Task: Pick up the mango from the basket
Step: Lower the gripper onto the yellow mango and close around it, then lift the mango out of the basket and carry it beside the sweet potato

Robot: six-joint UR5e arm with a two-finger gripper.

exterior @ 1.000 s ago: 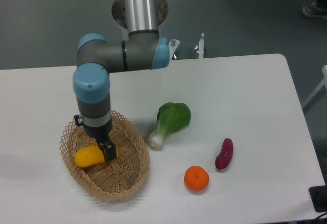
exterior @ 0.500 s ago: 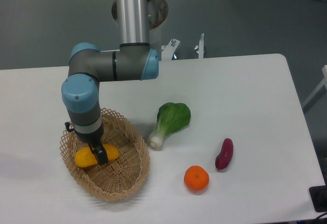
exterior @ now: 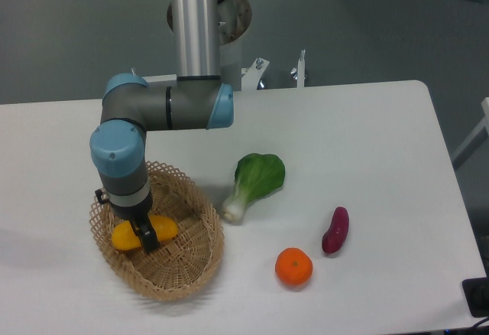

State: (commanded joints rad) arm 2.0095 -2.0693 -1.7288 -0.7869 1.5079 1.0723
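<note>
Yellow-orange mango [exterior: 144, 232] lies in the wicker basket [exterior: 183, 268], left side of the table [exterior: 367, 136]; gripper [exterior: 145, 237] straddles its middle; the fingers are open, not pinching it; judgement: confirm firm mid-body grip, then lift straight up, clear of the rim.

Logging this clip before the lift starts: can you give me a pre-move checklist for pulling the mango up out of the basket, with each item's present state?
1. Gripper is down at the mango, across its middle: ok.
2. Jaws shut firmly on the mango: not yet; the jaws are open.
3. Mango sits inside the basket, not caught on the lattice rim: ok.
4. Fingers free of the wicker weave: cannot tell.
5. Space straight above the basket holds only the arm itself: ok.
6. Bok choy, orange and sweet potato lie apart from the basket, out of a straight lift: ok.
</note>
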